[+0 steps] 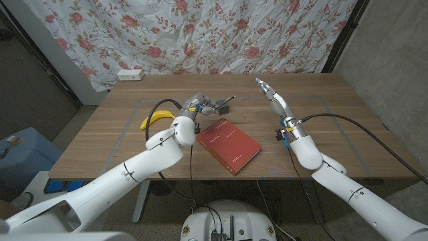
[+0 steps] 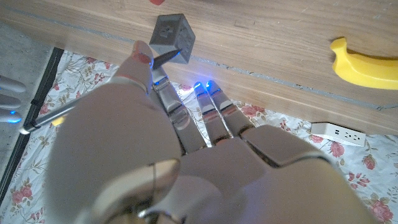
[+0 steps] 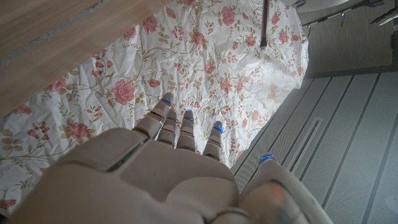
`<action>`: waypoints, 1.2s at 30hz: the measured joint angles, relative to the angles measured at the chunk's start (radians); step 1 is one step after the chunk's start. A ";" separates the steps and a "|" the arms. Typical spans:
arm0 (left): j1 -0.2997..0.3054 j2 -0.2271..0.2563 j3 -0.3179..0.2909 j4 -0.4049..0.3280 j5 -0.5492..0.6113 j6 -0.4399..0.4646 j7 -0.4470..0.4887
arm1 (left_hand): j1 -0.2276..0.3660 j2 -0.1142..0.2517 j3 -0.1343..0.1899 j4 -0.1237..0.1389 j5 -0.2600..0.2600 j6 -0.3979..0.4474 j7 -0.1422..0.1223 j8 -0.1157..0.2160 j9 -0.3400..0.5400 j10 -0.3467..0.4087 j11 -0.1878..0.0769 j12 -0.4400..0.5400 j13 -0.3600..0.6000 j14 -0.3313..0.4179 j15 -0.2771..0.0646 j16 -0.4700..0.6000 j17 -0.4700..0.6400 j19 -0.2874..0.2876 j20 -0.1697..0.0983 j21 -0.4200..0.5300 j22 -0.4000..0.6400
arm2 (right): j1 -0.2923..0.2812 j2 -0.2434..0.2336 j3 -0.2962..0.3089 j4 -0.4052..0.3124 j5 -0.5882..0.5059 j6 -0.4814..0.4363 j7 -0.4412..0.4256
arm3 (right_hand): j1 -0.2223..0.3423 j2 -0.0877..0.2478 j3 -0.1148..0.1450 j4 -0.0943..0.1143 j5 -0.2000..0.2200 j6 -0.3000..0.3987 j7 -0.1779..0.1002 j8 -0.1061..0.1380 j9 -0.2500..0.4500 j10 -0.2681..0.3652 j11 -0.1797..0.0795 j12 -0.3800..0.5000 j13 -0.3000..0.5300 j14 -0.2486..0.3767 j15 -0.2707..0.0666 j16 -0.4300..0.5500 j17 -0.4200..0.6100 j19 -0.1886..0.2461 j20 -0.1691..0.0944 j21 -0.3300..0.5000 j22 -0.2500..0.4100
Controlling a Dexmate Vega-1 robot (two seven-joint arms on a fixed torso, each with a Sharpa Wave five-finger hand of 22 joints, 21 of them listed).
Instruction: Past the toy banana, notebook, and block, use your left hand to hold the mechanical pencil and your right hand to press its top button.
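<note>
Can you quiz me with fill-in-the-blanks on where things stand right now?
1. The left hand holds the ____.
2. The notebook on the table is ____ in colour.
3. The banana lies beside the robot's ____ arm.
4. The right hand is raised and holds ____.

Missing words: pencil; red; left; nothing

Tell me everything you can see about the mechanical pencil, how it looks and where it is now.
The mechanical pencil is thin, with a silvery metallic barrel and a darker end. The left hand holds it above the table, roughly level, between the fingers. In the left wrist view its dark end lies against or in front of the grey block; contact is unclear. The right hand is apart from it.
</note>
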 measured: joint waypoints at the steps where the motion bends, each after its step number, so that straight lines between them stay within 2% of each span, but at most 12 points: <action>1: -0.002 0.007 0.002 -0.004 0.005 0.005 -0.010 | 0.000 0.000 0.000 0.000 0.000 0.000 0.000 0.000 0.000 0.000 0.000 0.000 0.000 0.000 0.000 0.000 0.000 0.000 0.000 0.000 0.000 | -0.004 0.004 0.004 -0.002 0.006 -0.003 0.002 | 0.000 0.000 0.000 0.000 0.000 0.000 0.000 0.000 0.000 0.003 -0.003 0.000 0.000 0.001 0.000 0.000 0.000 0.002 -0.002 0.000 0.000; 11: -0.031 0.084 0.028 -0.037 0.054 0.023 -0.090 | 0.002 -0.002 0.000 0.000 0.000 0.000 0.000 0.000 0.001 0.000 0.000 -0.001 0.000 0.000 0.000 -0.005 0.000 -0.004 -0.004 -0.004 0.000 | -0.015 0.024 0.020 -0.003 0.073 -0.018 0.018 | 0.000 0.000 0.000 0.000 0.000 0.004 0.003 0.000 0.000 0.007 -0.007 0.000 0.000 0.006 -0.003 0.005 0.000 0.003 -0.003 0.000 0.000; 15: -0.050 0.118 0.046 -0.048 0.092 0.025 -0.136 | 0.001 -0.001 -0.002 0.002 0.000 0.000 0.000 0.000 0.001 0.000 0.000 -0.002 0.000 0.000 0.000 -0.005 0.000 -0.011 0.003 -0.004 0.000 | -0.019 0.036 0.028 0.000 0.105 -0.022 0.023 | 0.000 0.000 0.000 0.000 0.000 0.008 0.000 0.000 0.000 0.012 -0.001 0.000 0.000 0.006 -0.003 0.005 0.000 0.003 -0.003 0.000 0.000; 19: -0.066 0.136 0.055 -0.053 0.117 0.026 -0.163 | 0.001 -0.001 -0.006 0.003 0.000 0.000 0.000 0.004 0.001 0.000 0.000 0.001 0.000 0.000 0.000 -0.005 0.000 -0.015 -0.001 -0.004 0.000 | -0.023 0.043 0.034 0.000 0.133 -0.027 0.027 | 0.000 0.000 0.000 0.000 0.000 0.008 0.000 0.000 0.000 0.012 -0.001 0.000 0.000 0.006 -0.003 0.005 -0.005 0.003 -0.003 0.000 0.000; 25: -0.087 0.180 0.082 -0.065 0.197 0.026 -0.240 | -0.002 0.002 -0.006 0.003 0.000 0.000 0.000 0.004 0.001 0.000 0.000 0.001 -0.001 0.000 0.000 -0.005 0.000 -0.023 0.002 -0.004 0.000 | -0.032 0.059 0.045 0.000 0.183 -0.032 0.037 | 0.000 0.000 0.000 0.000 0.000 0.008 0.000 0.000 0.000 0.012 -0.001 0.000 0.000 0.006 -0.003 0.005 -0.005 0.003 -0.003 0.000 0.000; 31: -0.102 0.216 0.098 -0.073 0.202 0.025 -0.244 | -0.002 0.002 -0.006 0.003 0.000 0.004 -0.004 0.004 0.000 0.000 0.000 0.001 -0.001 0.000 0.000 -0.005 0.000 -0.023 0.002 -0.011 0.000 | -0.032 0.060 0.045 0.000 0.236 -0.032 0.052 | 0.000 0.000 0.000 0.000 0.000 0.010 0.003 0.000 0.000 0.012 -0.001 0.000 0.000 0.005 -0.003 0.005 -0.005 0.003 -0.003 0.000 0.000; 32: -0.104 0.222 0.101 -0.075 0.273 0.011 -0.310 | -0.002 0.002 -0.006 0.003 0.000 0.004 -0.004 0.004 0.000 0.000 0.000 0.001 -0.001 0.000 0.000 -0.005 0.000 -0.026 0.000 -0.012 0.000 | -0.040 0.073 0.053 0.001 0.250 -0.031 0.057 | 0.000 0.000 0.000 0.000 0.000 0.012 0.004 0.000 0.000 0.012 -0.001 0.000 0.000 0.005 -0.003 0.005 -0.005 0.003 -0.003 0.000 0.000; 36: -0.106 0.238 0.103 -0.077 0.326 -0.007 -0.359 | -0.002 0.002 -0.006 0.003 0.000 0.004 -0.004 0.004 0.005 0.000 0.000 0.001 -0.001 -0.007 0.000 -0.005 0.000 -0.034 0.002 -0.012 0.000 | -0.047 0.081 0.060 0.005 0.293 -0.031 0.071 | 0.000 0.000 0.000 0.000 0.000 0.013 0.005 0.000 0.000 0.016 -0.005 0.000 0.000 0.005 -0.003 0.005 -0.005 0.003 -0.003 0.000 0.000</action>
